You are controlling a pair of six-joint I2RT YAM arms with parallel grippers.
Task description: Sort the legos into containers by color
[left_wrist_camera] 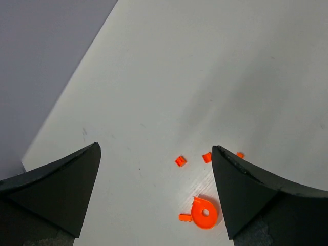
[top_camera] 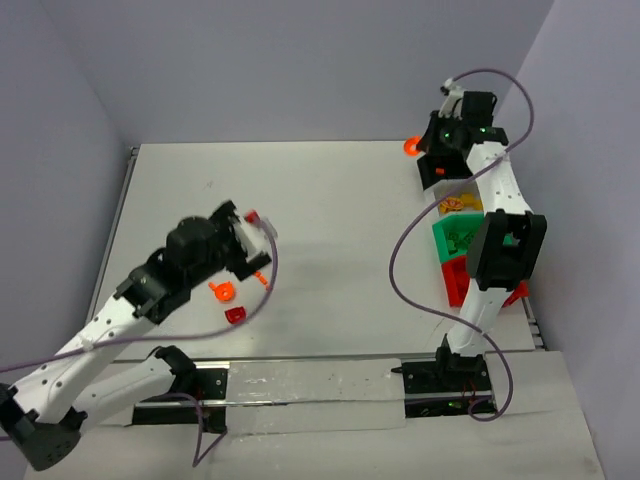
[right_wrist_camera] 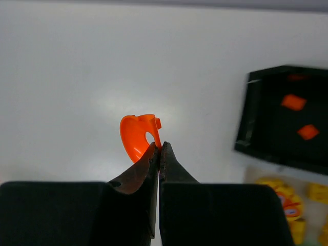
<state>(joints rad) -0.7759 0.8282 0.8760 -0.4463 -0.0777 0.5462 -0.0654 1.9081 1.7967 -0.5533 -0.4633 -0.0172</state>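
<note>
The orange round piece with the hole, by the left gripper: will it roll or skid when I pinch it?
The orange round piece seems to lie flat, so rolling looks unlikely. It appears to be thin, glossy plastic on a smooth table, so a one-sided touch may make it skid or flip. It is probably stiff and very light.

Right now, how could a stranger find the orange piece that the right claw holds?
Follow the row of bins on the table's right side to the far black bin. Beside it, the right claw pinches a curved orange piece with a hole, the only piece held in a claw.
</note>
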